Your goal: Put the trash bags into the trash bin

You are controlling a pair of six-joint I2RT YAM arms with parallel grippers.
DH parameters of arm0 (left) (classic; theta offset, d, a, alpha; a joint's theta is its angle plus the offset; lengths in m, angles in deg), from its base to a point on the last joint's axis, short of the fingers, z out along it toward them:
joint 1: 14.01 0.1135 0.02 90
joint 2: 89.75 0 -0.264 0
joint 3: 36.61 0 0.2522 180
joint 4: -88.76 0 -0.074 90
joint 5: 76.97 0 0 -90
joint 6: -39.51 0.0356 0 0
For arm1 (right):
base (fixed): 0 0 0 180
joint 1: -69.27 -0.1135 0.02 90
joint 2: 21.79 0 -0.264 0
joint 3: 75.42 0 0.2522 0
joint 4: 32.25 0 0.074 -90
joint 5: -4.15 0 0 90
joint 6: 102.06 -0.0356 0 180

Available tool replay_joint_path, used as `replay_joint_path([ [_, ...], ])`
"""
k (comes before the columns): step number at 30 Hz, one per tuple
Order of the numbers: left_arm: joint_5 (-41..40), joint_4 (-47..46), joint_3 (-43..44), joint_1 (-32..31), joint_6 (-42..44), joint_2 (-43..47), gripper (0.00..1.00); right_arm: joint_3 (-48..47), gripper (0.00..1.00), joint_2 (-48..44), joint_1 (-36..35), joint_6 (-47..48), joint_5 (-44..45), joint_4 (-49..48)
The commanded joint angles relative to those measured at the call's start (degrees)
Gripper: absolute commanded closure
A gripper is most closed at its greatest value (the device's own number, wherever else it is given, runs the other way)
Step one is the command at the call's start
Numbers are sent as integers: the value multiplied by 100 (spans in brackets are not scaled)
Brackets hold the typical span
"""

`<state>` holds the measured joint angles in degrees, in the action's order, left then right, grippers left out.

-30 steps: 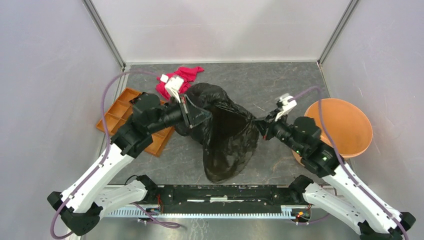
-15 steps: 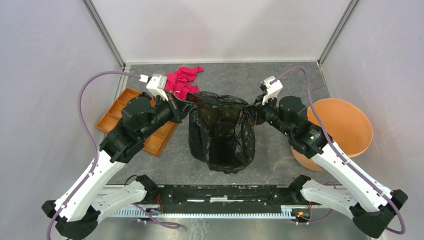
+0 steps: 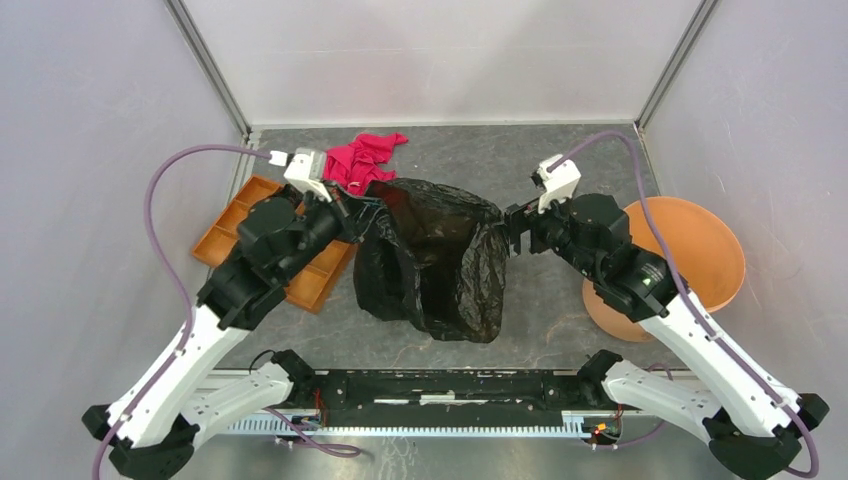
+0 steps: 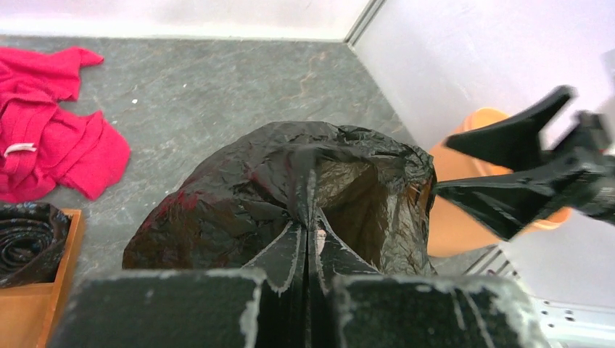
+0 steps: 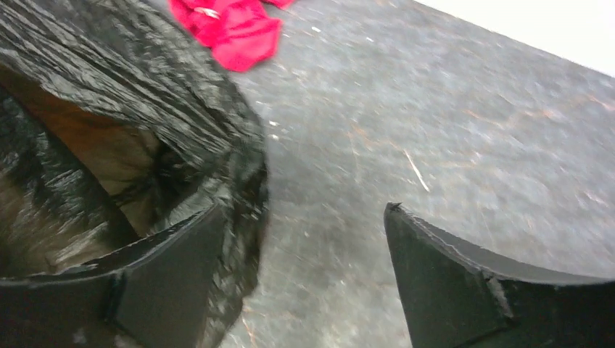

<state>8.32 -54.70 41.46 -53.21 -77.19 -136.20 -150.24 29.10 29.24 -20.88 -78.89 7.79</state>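
A large creased black trash bag (image 3: 435, 260) hangs spread over the middle of the table. My left gripper (image 3: 352, 205) is shut on its left rim; in the left wrist view the jaws (image 4: 312, 232) pinch a fold of the bag (image 4: 239, 203). My right gripper (image 3: 508, 228) stands open at the bag's right rim. In the right wrist view (image 5: 304, 210) the film (image 5: 109, 123) lies against one finger (image 5: 174, 254), and bare table shows in the gap. The orange trash bin (image 3: 700, 250) stands at the right. A second, rolled black bag (image 4: 29, 243) lies in the tray.
A pink-red cloth (image 3: 362, 160) lies at the back, behind the left gripper. A flat orange tray with compartments (image 3: 235, 225) sits at the left, partly under the left arm. Grey walls close in both sides and the back.
The right gripper has opened and let go of the bag's right rim. The bag has sagged and shifted slightly left. The left gripper keeps its hold.
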Motion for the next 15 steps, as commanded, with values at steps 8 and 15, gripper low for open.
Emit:
replay_joint_path([
  [8, -1049, -267, -283, 12, 646, -448, 98, -900, 2, -894, 0, -553, 3451, 2649],
  [15, -1059, -272, -374, 17, 759, -294, 98, -722, 2, -617, -2, -2173, 4475, 4145],
])
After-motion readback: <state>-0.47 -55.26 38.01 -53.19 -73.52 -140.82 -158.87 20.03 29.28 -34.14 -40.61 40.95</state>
